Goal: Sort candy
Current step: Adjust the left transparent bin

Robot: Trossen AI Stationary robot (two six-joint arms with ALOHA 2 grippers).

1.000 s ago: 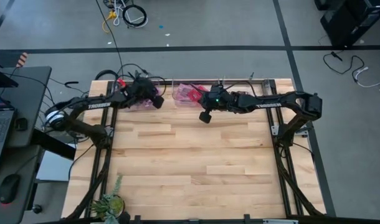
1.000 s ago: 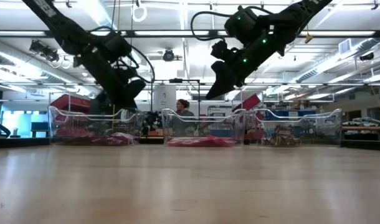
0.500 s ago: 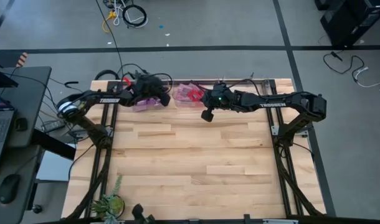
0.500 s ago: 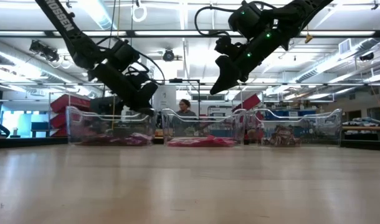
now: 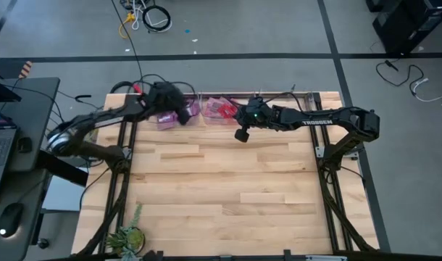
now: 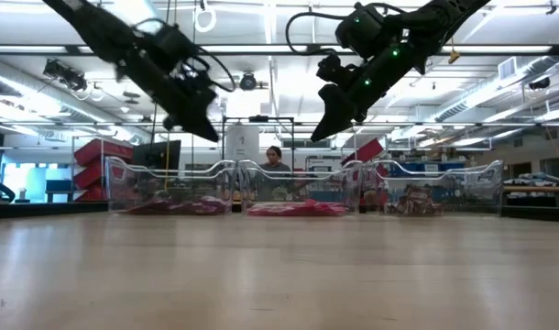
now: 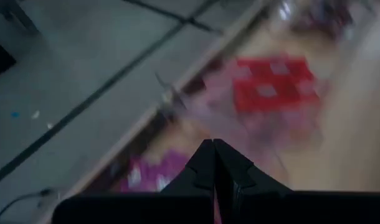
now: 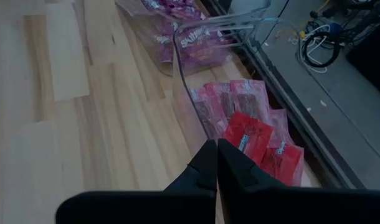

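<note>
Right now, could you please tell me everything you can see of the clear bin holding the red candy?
The clear bin is a transparent plastic tray with thin curved walls and a wavy rim. It stands upright at the table's far edge, beside the bin of purple candy. Flat, shiny red candy packets lie overlapping on its floor. The right gripper, shut and empty, hovers above it without touching.

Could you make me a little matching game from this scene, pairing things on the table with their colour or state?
Things:
1. left bin's candy
2. middle bin's candy
3. right gripper
4. table

Colour or state:
A. shut, holding nothing
B. light wooden planks
C. red
D. purple

Pairs: 1-D, 2-C, 3-A, 4-B
</note>
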